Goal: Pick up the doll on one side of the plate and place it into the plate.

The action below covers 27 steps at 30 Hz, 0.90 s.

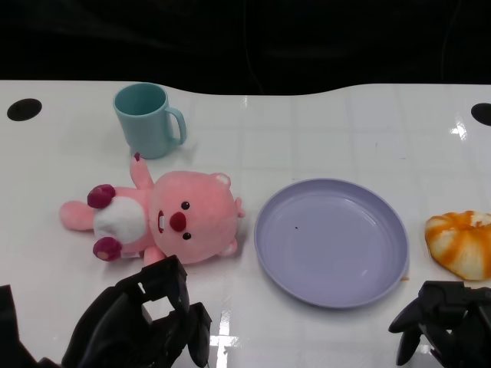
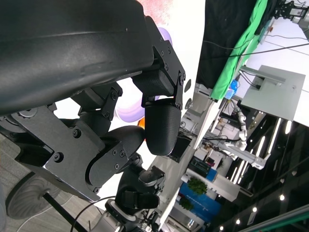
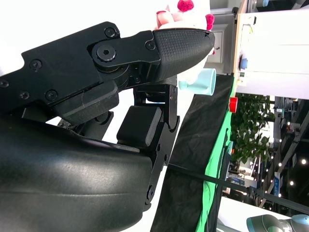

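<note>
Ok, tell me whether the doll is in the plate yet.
Not yet. The pink plush doll lies on its back on the white table, beside the purple plate, which holds nothing.

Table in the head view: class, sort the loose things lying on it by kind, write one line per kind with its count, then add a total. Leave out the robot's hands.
Dolls: 1, the pink doll
Plates: 1, the purple plate
Cups: 1, the teal cup
Bread: 1, the orange and white bun
Total: 4
</note>
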Each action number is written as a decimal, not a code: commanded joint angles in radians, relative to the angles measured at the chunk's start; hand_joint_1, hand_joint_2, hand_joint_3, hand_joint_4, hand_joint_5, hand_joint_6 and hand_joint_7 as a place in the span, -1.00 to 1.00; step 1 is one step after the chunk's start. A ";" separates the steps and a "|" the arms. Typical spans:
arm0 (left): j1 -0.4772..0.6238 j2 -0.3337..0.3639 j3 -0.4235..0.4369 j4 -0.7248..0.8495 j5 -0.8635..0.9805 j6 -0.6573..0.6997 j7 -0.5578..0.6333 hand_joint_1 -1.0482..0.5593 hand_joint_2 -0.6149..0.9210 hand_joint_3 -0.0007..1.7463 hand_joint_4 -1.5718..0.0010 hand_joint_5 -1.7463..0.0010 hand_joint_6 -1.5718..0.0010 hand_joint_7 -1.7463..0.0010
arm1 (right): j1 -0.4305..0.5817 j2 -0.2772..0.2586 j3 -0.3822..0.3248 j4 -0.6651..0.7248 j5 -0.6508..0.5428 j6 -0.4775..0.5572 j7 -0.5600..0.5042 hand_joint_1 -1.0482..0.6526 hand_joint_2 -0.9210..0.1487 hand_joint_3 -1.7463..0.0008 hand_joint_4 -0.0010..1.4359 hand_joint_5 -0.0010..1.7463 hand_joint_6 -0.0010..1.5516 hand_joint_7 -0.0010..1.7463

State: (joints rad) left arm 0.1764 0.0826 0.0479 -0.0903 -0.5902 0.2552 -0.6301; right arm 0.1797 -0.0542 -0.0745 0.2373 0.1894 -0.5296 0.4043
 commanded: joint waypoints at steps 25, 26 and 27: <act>0.003 0.014 0.003 -0.002 0.007 0.000 -0.003 0.16 0.45 0.50 -0.07 -1.00 0.09 -0.87 | 0.002 -0.015 -0.003 -0.006 0.012 0.011 -0.003 -0.94 -1.00 0.68 0.57 0.43 0.48 -0.07; 0.003 0.015 0.003 -0.002 0.006 0.002 -0.003 0.16 0.45 0.50 -0.06 -1.00 0.09 -0.87 | 0.002 -0.015 -0.003 -0.006 0.013 0.012 -0.003 -0.94 -1.00 0.68 0.57 0.43 0.48 -0.07; 0.002 0.014 0.005 -0.003 0.001 0.006 -0.002 0.15 0.44 0.49 -0.06 -1.00 0.09 -0.87 | 0.002 -0.014 -0.003 -0.007 0.014 0.014 -0.002 -0.94 -1.00 0.69 0.57 0.43 0.48 -0.07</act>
State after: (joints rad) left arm 0.1763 0.0826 0.0476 -0.0900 -0.5900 0.2587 -0.6302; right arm 0.1795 -0.0542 -0.0742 0.2374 0.1899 -0.5240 0.4018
